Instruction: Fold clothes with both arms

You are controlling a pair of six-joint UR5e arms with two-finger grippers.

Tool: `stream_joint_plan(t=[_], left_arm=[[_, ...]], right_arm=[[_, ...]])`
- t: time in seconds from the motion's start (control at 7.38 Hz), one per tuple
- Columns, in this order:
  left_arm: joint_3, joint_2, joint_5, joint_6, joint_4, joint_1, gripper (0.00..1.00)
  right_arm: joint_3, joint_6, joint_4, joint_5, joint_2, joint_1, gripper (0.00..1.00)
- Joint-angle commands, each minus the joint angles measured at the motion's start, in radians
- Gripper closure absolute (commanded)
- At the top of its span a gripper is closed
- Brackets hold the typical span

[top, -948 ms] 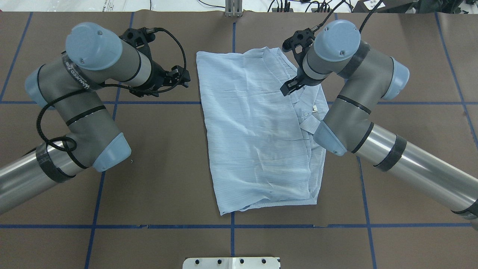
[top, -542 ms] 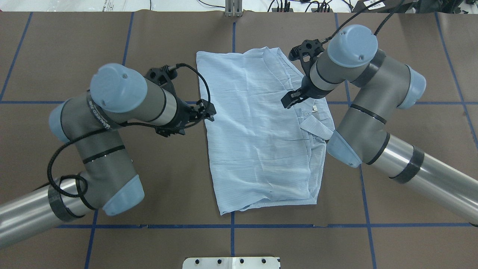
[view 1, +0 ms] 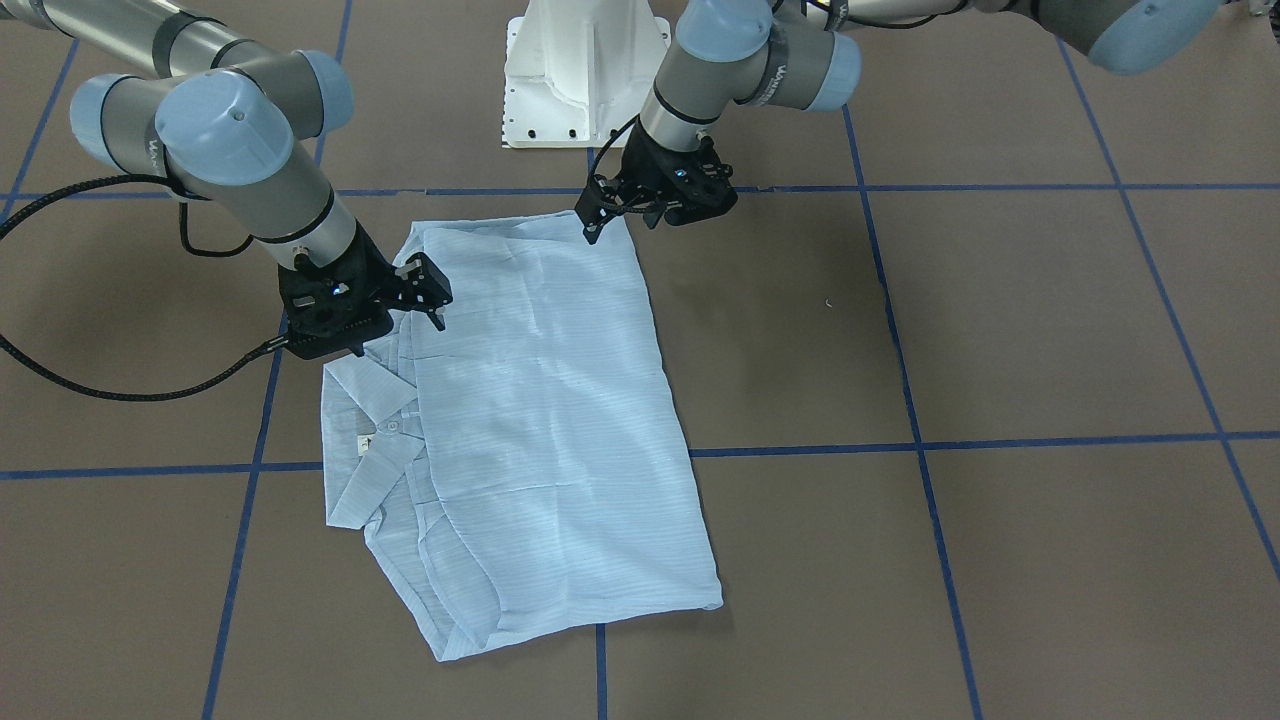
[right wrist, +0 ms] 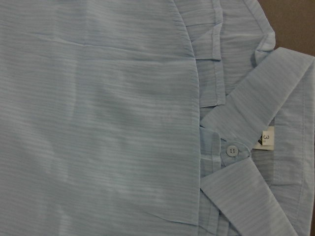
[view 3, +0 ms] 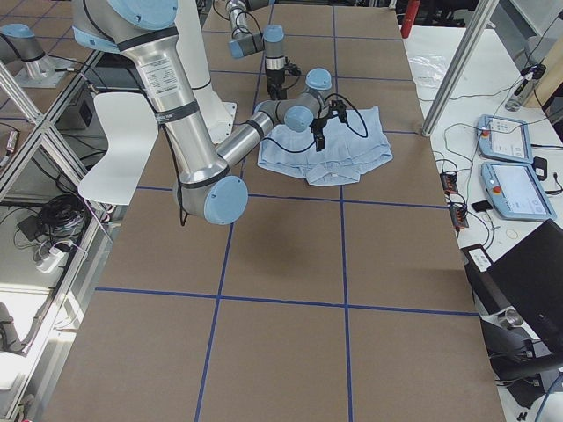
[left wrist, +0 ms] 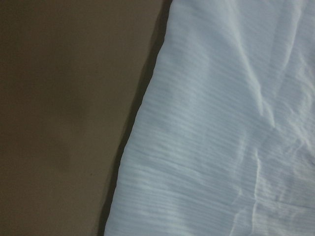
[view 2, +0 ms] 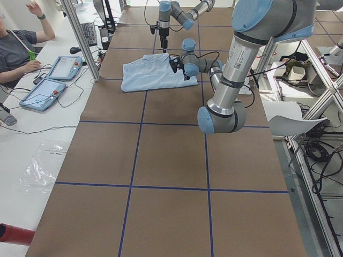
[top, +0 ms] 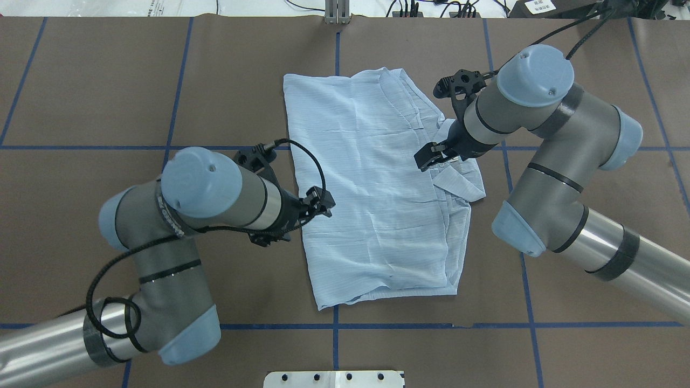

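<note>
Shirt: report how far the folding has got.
Done: the shirt lies folded into a long rectangle, collar showing at one side. In hand: left gripper hovers at its edge, right gripper over the collar, jaws open, gripping nothing. Left, likely: the crosswise folds.

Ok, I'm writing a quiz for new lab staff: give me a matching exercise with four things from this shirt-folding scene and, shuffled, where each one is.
Things:
1. left claw
2. right claw
3. neck label
4. white base

Places:
A. beside a button, at the collar
B. over the shirt's collar side
C. on the table, clear of the cloth
D. at the shirt's plain long edge

Pairs: 1-D, 2-B, 3-A, 4-C
</note>
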Motion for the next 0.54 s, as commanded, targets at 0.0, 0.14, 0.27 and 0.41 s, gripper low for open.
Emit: stream_joint_plan(t=[0.0, 0.14, 0.27, 0.41], left_arm=[[0.033, -0.004, 0.018, -0.06, 0.002, 0.045, 0.01], [0.031, -0.01, 0.018, -0.061, 0.005, 0.051, 0.01], [0.033, -0.015, 0.018, -0.078, 0.005, 0.076, 0.01], [0.036, -0.015, 0.016, -0.081, 0.003, 0.077, 0.04]], right_arm=[[0.027, 0.027, -0.001, 0.005, -0.009, -0.009, 0.0], [0.028, 0.047, -0.001, 0.003, -0.007, -0.014, 0.0], [0.028, 0.049, -0.001, 0.002, -0.007, -0.015, 0.0], [0.028, 0.049, -0.001, -0.002, -0.006, -0.02, 0.0]])
